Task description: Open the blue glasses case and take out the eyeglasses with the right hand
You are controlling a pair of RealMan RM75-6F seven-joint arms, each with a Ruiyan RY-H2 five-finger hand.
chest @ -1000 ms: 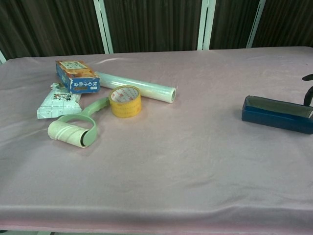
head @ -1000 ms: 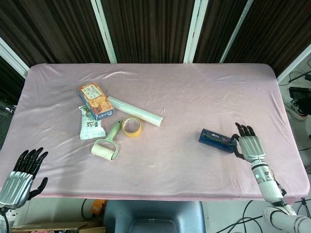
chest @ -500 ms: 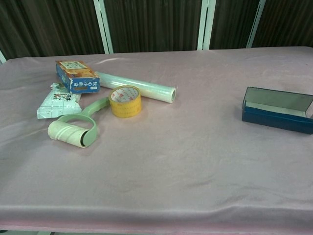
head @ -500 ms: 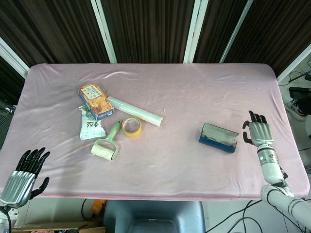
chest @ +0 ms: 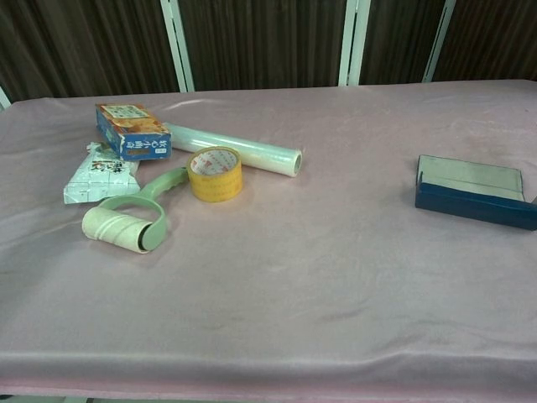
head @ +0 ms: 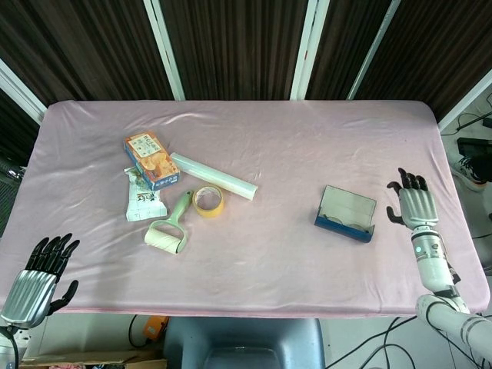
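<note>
Case [head: 345, 214] lies just to the inner side of the right hand [head: 415, 206], its lid standing open and tipped back, and in the head view the eyeglasses [head: 344, 224] show faintly in the blue tray. The right hand is apart from it, holding nothing, fingers spread and pointing away from the robot, palm down, thumb side toward the case. I judge the opening step done and the lifting-out not begun; the hand sits where a short sideways reach would bring its fingers over the tray.

The case rests with its long side roughly facing the robot, so the open mouth looks reachable from above, while the raised lid walls off the far side. The table [head: 307, 146] edge runs close behind the right hand on its outer side, so there is little room to swing outward; toward the middle the cloth is bare for a good stretch.

Well away across the table are the tape [head: 207, 201], a lint roller [head: 168, 232], a film roll [head: 214, 176], a box [head: 151, 160] and a packet [head: 143, 201], none near the reach.

The left hand [head: 36, 275] hangs off the near corner, empty, fingers apart.
</note>
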